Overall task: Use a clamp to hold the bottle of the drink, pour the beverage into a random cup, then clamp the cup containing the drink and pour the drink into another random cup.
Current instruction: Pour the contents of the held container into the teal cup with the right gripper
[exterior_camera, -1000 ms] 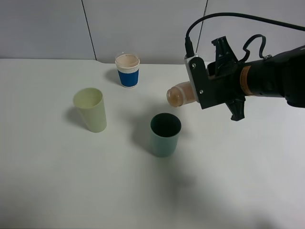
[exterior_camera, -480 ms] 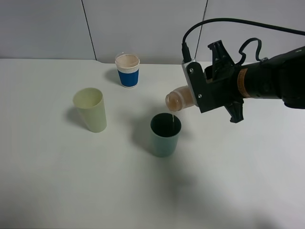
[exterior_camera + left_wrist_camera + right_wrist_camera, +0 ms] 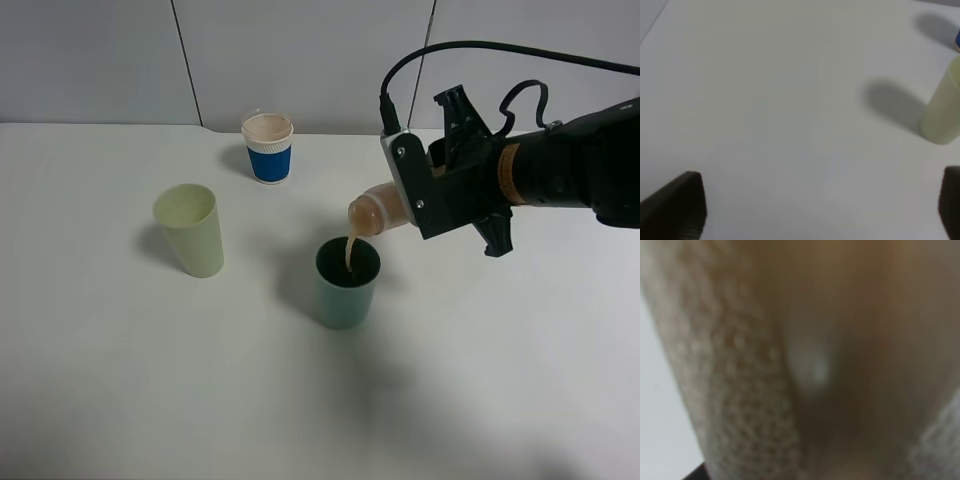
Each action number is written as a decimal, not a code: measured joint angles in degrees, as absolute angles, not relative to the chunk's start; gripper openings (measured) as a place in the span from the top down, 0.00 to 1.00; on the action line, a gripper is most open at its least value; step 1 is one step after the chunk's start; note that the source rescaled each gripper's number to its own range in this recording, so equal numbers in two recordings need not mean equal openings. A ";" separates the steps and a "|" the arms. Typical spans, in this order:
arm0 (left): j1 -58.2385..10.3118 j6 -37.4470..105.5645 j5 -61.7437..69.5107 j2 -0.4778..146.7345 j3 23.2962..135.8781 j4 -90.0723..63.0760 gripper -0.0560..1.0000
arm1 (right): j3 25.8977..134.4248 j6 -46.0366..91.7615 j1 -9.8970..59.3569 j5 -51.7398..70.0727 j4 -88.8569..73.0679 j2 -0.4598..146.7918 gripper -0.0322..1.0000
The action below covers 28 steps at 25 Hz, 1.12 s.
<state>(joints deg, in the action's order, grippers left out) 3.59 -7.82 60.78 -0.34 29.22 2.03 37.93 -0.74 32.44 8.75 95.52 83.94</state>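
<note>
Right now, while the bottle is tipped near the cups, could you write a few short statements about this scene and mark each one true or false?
1. The right gripper holds the small translucent plastic bottle tilted above the teal plastic tumbler. True.
2. The pale yellow-green plastic tumbler lies on its side. False: the pale yellow-green plastic tumbler stands upright on the white table.
3. A pale beige liquid stream runs from the bottle's mouth into the teal tumbler. True.
4. The blue-sleeved paper cup stands between the two tumblers. False: the blue-sleeved paper cup stands behind them, nearer the wall.
5. The left gripper is open and holds nothing. True.
</note>
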 joint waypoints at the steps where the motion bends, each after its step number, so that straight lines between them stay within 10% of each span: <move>1: 3.59 -7.82 60.78 -0.34 29.22 2.03 0.19 | 37.93 -0.54 32.44 8.75 95.52 83.94 0.97; 28: 3.59 -7.82 60.78 -0.34 29.22 2.03 0.19 | 37.93 2.38 32.44 9.20 95.57 83.94 0.97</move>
